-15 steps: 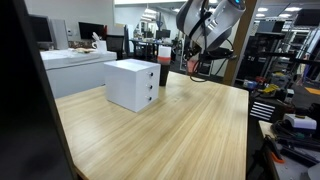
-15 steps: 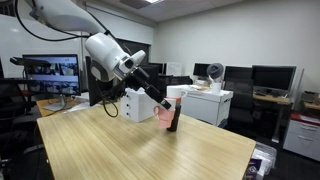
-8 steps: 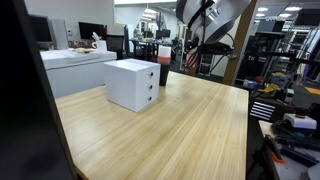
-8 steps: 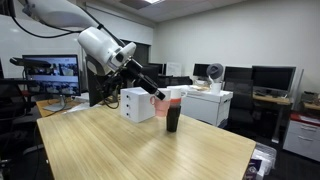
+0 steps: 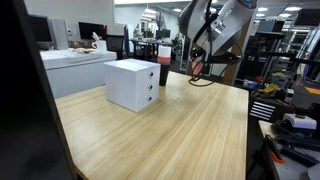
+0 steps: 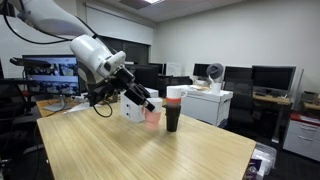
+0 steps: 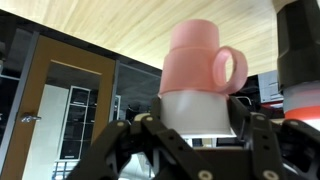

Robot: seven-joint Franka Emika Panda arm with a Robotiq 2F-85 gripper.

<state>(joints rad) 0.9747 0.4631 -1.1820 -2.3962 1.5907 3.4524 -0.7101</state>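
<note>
The wide wooden table (image 5: pixel 175 135) fills most of the room in front of me, with office desks and monitors behind it. The robot arm (image 6: pixel 92 55) reaches over the tabletop. Near the table's far side stands a white box (image 5: pixel 132 85) with 3 small dark knobs on its front. Just beside it is a dark canister (image 6: pixel 173 120) with a paler top, standing upright. The gripper (image 6: pixel 146 104) hangs low between the box and the canister in an exterior view, close to both. Its jaws are partly closed around a pink mug (image 7: pixel 203 55), gripping it at its white end while the pink body and handle point toward the wood. In the wrist view the canister (image 7: pixel 300 60) stands just beside the mug. I cannot tell whether the mug touches the table.
</note>
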